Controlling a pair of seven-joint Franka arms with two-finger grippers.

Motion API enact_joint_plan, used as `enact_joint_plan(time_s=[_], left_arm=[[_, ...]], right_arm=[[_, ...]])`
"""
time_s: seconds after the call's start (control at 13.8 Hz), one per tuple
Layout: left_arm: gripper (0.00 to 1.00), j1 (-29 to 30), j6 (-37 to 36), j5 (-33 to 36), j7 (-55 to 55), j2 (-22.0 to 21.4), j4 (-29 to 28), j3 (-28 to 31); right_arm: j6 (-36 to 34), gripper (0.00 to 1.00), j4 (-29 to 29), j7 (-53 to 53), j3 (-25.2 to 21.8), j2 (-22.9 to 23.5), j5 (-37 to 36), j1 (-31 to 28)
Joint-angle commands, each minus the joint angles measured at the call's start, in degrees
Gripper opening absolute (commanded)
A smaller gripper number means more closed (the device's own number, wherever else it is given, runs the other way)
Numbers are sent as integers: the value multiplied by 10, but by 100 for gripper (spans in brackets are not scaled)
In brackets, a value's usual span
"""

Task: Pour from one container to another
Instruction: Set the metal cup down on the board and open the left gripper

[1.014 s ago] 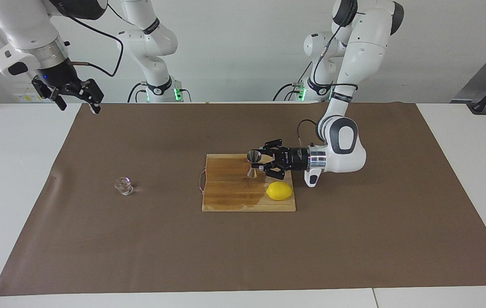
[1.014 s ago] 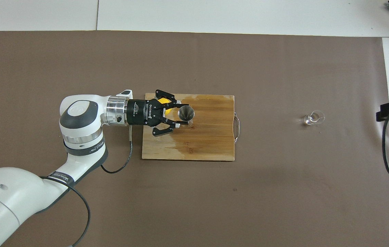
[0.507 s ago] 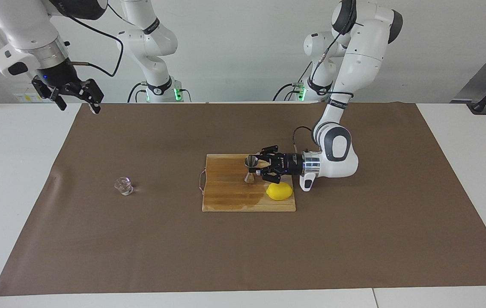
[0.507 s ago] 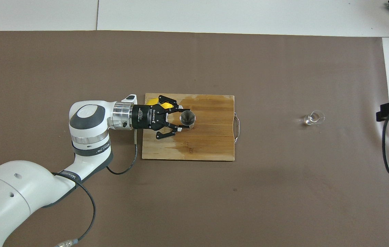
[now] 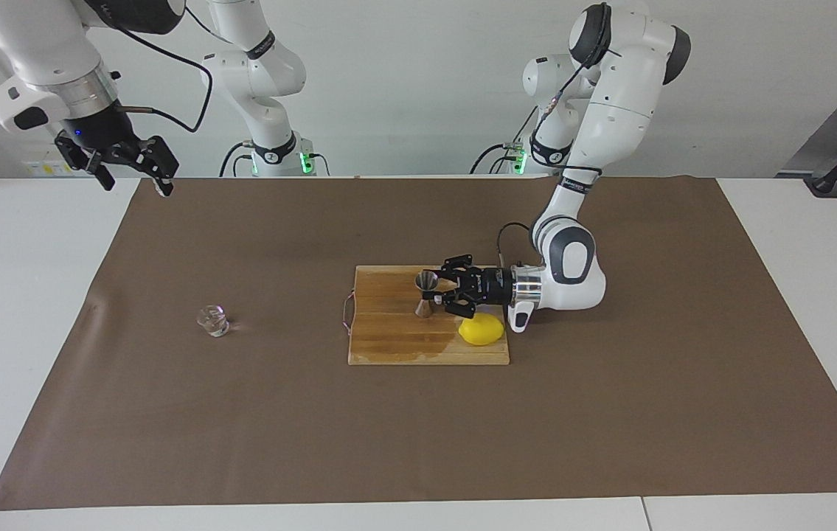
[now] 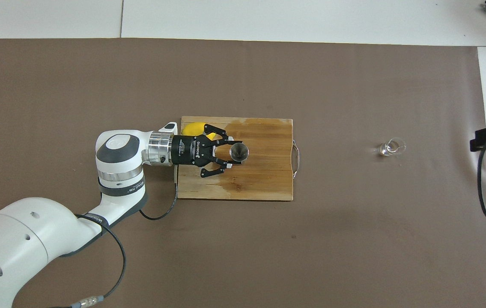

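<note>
Steel jigger (image 5: 425,293) carried, seemingly lower.

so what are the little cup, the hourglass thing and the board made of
Cup: looks like clear glass; the mat shows through its faceted sides.
Jigger: looks like polished steel, silvery and reflective.
Board: wood by its visible grain, perhaps bamboo; a darker patch looks wet or stained.

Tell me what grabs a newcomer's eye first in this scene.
The left gripper lies level over the wooden cutting board, shut on the steel jigger around its upper cup, with a yellow lemon beside it on the board. The clear glass cup stands alone on the brown mat toward the right arm's end.
</note>
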Motion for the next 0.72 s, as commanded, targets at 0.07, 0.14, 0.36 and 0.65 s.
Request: enact_joint_plan(time_s=[0.07,0.14,0.36,0.65], left_arm=[[53,-10,5,-15,13,0,-6,9],[56,-13,5,-15,13,0,-6,9],[91,-12,5,-15,11,0,-6,9],[100,-7,4,-11,4,0,-2,10]], right_arm=[[4,100,-16,-11,2,-14,-2,-2],[4,100,-16,-11,2,-14,-2,-2],[4,100,-16,-11,2,-14,-2,-2],[4,100,-16,-11,2,-14,-2,-2]])
